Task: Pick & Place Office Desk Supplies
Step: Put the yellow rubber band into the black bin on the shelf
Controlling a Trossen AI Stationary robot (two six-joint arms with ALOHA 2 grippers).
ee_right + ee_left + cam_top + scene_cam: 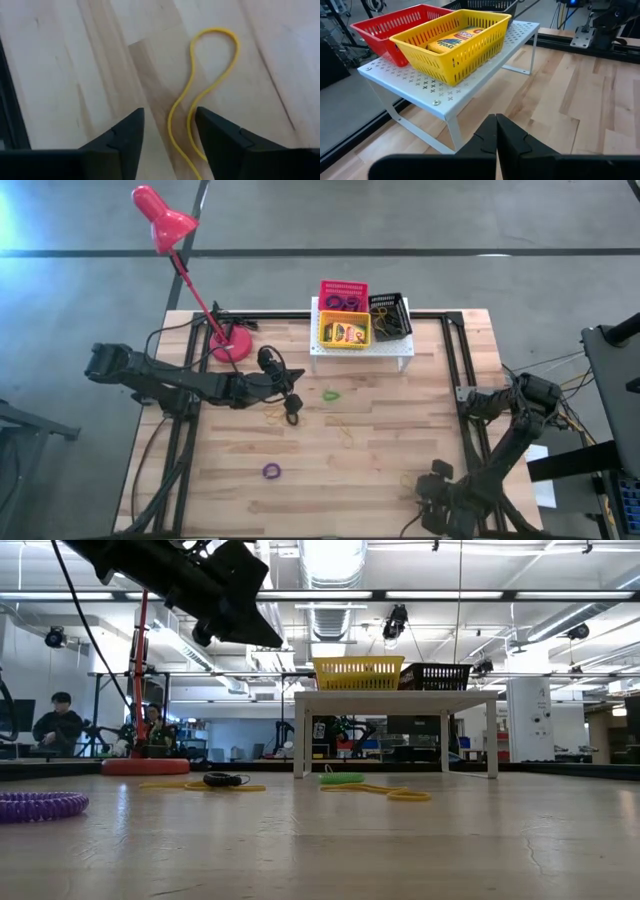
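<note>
The yellow loop (pixel 200 95) is cut off by the right wrist view's bottom edge. The black basket (pixel 480 4) is beside the yellow basket (pixel 452 42). Contents of the red basket (pixel 343 295) are purple loops. The crayon box (pixel 454 40) is partly covered by basket mesh.
</note>
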